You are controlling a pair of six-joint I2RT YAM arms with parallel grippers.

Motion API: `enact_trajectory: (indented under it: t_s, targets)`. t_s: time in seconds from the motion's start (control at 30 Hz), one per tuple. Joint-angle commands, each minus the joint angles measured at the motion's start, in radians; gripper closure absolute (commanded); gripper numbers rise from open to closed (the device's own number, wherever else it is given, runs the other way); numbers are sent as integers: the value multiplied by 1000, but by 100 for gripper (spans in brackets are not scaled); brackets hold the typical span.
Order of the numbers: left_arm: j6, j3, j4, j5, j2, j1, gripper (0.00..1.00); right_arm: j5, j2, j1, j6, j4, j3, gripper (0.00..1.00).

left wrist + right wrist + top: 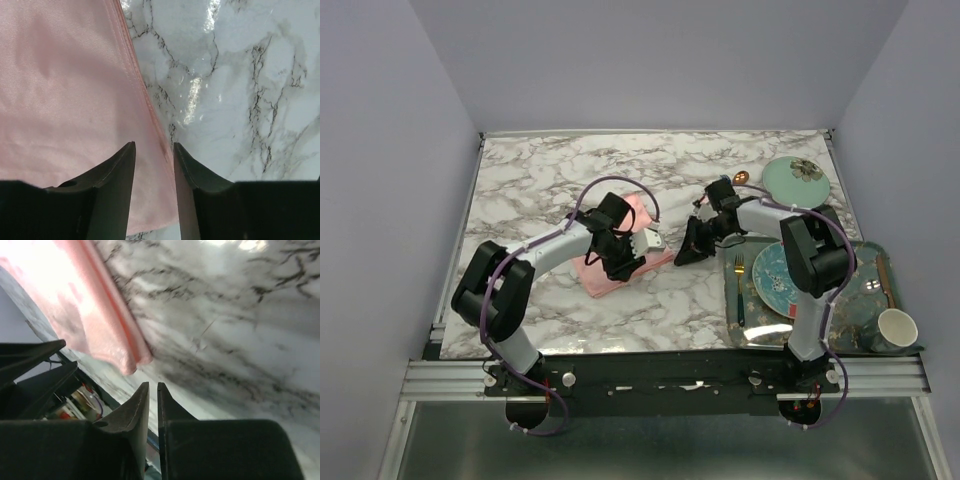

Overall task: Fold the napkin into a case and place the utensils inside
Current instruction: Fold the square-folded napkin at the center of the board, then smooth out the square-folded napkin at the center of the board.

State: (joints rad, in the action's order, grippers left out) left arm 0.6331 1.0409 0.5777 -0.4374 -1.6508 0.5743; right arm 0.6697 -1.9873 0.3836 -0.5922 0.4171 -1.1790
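Napkin (603, 280) of salmon-pink satin lies folded into a compact slanted rectangle left of the table's middle, flat on the marble; the left wrist view shows it (65, 90) smooth and faintly creased, its stacked edges running as one straight line down the frame. The left gripper (623, 258) hangs right above that cloth; close up (154, 150) its jaws stand clearly apart with nothing pinched between them, one finger (117, 175) over the pink and the other over bare stone beside the edge. The right gripper (688, 250) sits just beside the cloth's right end, over bare table; in its own view (153, 387) the jaws are all but closed, only a thin slit between them, holding nothing, with a folded corner of the napkin (95, 315) near but apart from the tips.

A copper spoon (741, 178) lies farther back, next to a round mint-green dish (798, 182); at the right edge a dark green tray (868, 252) carries a patterned teal plate (775, 275), a gold-headed fork (740, 285) and a pale cup (898, 328).

The tabletop (540, 180) is glossy white marble with grey-black veins, throwing back bright glare; plain lilac-grey walls (650, 60) close it in on three sides; an aluminium rail (660, 380) runs along the near edge.
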Motion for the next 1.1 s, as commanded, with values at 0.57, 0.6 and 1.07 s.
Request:
enact_trajectory:
  t_s: [0.57,0.6,1.07]
  targets:
    - [-341,625,19,-93,-326,-456,17,-16,19,-11,376,163,-300,29]
    - [-363,645,7,-101,-372,-462,19,-16,22,-12,376,163,-300,27]
    - [-372,780,106,-302,-604,-472,24,-38,39,-61,374,167,-249,20]
